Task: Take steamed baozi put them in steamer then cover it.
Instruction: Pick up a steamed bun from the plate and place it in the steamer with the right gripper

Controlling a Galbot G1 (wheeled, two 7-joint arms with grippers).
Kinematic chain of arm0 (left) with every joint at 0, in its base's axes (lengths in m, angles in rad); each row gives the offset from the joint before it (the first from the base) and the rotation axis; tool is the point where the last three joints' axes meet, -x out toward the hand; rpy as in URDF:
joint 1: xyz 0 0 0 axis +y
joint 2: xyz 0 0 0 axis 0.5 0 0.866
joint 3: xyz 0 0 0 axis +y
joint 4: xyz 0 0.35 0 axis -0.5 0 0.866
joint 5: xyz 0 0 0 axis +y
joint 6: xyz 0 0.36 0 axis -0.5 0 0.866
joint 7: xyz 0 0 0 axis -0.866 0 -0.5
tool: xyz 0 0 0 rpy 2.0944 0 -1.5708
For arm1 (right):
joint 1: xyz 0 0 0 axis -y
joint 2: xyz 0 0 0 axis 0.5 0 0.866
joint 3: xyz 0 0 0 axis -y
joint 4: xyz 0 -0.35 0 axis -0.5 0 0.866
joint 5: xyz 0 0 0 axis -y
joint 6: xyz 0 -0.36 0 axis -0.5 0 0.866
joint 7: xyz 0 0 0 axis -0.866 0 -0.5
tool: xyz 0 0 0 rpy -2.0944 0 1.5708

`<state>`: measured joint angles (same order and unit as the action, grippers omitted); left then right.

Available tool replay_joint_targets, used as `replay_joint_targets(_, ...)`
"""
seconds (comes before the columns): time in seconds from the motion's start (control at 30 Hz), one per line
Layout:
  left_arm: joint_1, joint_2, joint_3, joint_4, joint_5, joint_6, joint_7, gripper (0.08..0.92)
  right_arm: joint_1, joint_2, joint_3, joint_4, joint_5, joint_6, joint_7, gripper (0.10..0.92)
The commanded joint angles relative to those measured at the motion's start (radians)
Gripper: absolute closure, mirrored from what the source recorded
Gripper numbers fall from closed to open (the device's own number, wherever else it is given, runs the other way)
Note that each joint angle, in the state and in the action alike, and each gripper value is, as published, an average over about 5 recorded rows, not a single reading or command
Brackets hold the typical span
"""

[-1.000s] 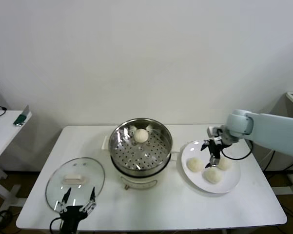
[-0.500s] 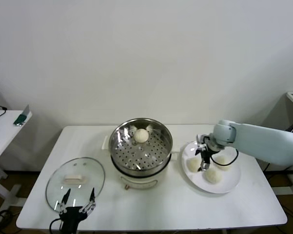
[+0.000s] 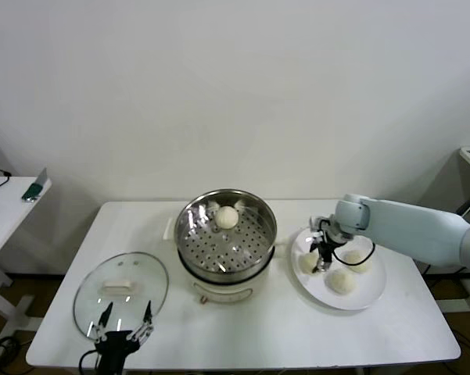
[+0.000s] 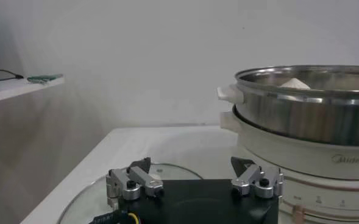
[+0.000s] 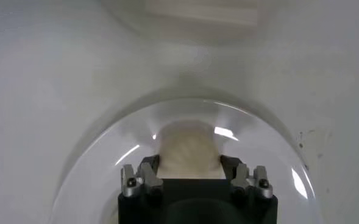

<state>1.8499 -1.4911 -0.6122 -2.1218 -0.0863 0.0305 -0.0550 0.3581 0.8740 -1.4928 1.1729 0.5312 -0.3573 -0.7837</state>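
One baozi (image 3: 227, 217) lies at the back of the steamer (image 3: 189, 226) on its perforated tray. Three more baozi sit on a white plate (image 3: 367, 295): the left one (image 3: 307, 262), the front one (image 3: 342, 282) and the right one (image 3: 359, 260). My right gripper (image 3: 322, 259) is down over the left baozi. In the right wrist view (image 5: 189, 163) its fingers press both sides of that baozi (image 5: 188, 149), which rests on the plate (image 5: 100, 158). The cover (image 3: 121, 285) lies flat on the table at the left. My left gripper (image 3: 125, 322) is open and empty at the cover's front edge.
The steamer (image 4: 307, 109) stands at the table's middle, and the left wrist view shows the baozi top (image 4: 295, 82) over its rim and the cover (image 4: 167, 170) under the left gripper (image 4: 191, 173). A side table (image 3: 8, 195) stands far left.
My right gripper has moved left across the plate and down, from over the plate's middle to around the left baozi. The left arm has not moved.
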Motion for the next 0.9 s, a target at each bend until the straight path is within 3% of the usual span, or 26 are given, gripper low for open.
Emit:
replay_joint_targets(0.03,0.002,0.000,0.001,-0.006,0.000,0.000,-0.001,0.177,0.052,-0.004,-0.017,0.001,0.008,0.014,-0.036,0.381)
replay_joint_targets(0.37,0.002,0.002,0.012,-0.012,0.002,0.000,-0.003,0.177,0.496,-0.007,-0.275,0.115,0.130,0.080,-0.136,0.389)
replay_joint_targets(0.53,0.002,0.011,0.018,-0.025,0.000,0.000,-0.003,0.177,0.768,0.061,-0.359,0.206,0.308,0.073,-0.146,0.389)
replay_joint_targets(0.73,-0.001,0.019,0.025,-0.032,-0.002,0.001,-0.004,0.177,0.871,0.183,-0.298,0.354,0.516,-0.025,-0.032,0.389)
replay_joint_targets(0.9,-0.002,0.018,0.031,-0.039,-0.002,0.003,-0.004,0.177,0.776,0.343,-0.189,0.373,0.607,-0.127,0.107,0.389)
